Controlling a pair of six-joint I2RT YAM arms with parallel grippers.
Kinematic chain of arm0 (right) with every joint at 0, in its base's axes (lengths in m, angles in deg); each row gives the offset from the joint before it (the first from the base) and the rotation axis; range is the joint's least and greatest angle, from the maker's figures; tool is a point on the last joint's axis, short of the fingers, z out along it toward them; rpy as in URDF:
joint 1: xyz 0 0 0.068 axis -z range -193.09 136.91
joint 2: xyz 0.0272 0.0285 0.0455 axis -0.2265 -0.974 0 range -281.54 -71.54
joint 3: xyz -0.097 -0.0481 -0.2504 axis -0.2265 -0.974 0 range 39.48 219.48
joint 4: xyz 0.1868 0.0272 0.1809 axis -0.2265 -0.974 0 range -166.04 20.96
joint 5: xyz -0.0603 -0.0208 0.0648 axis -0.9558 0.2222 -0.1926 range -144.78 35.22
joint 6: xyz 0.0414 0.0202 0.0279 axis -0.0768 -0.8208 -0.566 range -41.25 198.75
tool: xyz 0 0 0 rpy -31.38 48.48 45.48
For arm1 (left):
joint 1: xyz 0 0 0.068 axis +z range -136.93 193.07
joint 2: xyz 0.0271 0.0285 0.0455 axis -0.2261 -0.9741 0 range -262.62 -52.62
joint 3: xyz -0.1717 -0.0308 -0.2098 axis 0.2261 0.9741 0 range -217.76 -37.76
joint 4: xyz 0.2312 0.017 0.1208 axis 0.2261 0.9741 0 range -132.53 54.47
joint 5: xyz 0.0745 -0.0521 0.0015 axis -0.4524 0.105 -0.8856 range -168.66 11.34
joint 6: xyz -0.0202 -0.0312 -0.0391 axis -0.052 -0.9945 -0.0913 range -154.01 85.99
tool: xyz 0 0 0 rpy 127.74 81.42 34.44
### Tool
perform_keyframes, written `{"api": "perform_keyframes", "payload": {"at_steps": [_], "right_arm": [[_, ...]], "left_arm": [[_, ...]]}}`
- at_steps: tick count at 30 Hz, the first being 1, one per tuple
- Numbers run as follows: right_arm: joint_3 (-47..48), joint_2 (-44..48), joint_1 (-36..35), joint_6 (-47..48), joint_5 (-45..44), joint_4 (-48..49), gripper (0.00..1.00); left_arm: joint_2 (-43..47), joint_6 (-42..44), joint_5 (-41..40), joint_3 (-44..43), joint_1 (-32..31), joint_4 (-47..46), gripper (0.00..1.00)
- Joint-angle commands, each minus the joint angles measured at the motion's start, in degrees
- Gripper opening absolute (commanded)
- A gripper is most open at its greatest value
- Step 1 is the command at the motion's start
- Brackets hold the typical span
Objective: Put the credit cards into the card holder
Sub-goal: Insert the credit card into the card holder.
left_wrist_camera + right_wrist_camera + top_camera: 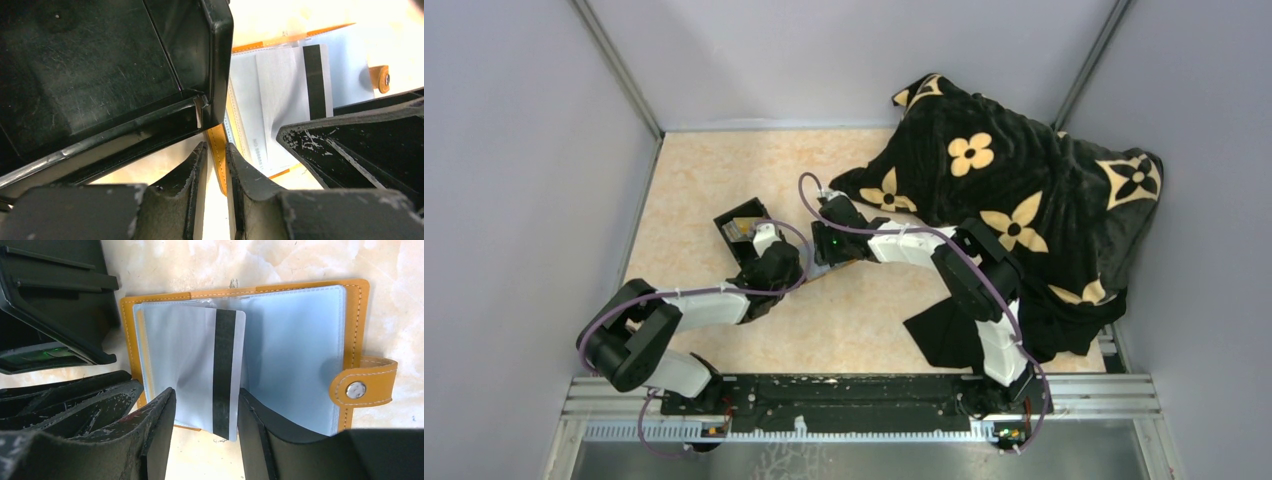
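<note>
The card holder point(300, 286) lies open on the table, orange-tan with clear blue-grey sleeves and a snap tab. A silver-grey credit card point(190, 360) with a black stripe lies tilted on its left page, its lower end sticking out past the edge. My right gripper point(206, 392) is open, its fingers spread above the card's lower end. My left gripper point(216, 146) is almost closed, with the holder's orange edge point(218, 160) in the narrow gap. The card also shows in the left wrist view point(285, 90). From the top, both grippers point(776, 262) point(829, 245) hide most of the holder.
A black open box point(742, 228) stands just left of the holder, close to my left fingers point(100, 65); something pale lies in it. A black blanket with tan flowers point(1014, 190) covers the table's right side. Grey walls close in the workspace.
</note>
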State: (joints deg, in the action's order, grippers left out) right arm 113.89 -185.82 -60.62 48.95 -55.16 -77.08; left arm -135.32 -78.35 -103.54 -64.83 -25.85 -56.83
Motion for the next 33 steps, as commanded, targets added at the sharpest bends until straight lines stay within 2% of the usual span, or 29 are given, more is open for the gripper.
{"api": "perform_keyframes", "payload": {"at_steps": [1,11,16,26,33], "right_arm": [[2.42,-3.13,-0.64,4.38,-1.57,-5.47,0.49],[3.54,-3.75,-1.42,5.73,0.82,-6.89,0.52],[3.13,-2.23,-1.41,6.11,-2.84,-7.24,0.53],[2.31,0.55,-0.98,6.25,-3.26,-4.00,0.54],[1.21,1.84,0.82,5.17,-6.58,-2.68,0.54]], "left_arm": [[-1.90,-0.40,4.92,2.85,-1.07,6.63,0.27],[-1.46,-0.22,4.90,3.35,-1.06,5.30,0.27],[-1.24,-0.77,3.75,3.44,-1.07,6.67,0.27],[-0.65,-1.12,3.11,3.78,-1.08,7.64,0.27],[-0.04,-1.32,2.80,3.78,-1.08,8.33,0.27]]}}
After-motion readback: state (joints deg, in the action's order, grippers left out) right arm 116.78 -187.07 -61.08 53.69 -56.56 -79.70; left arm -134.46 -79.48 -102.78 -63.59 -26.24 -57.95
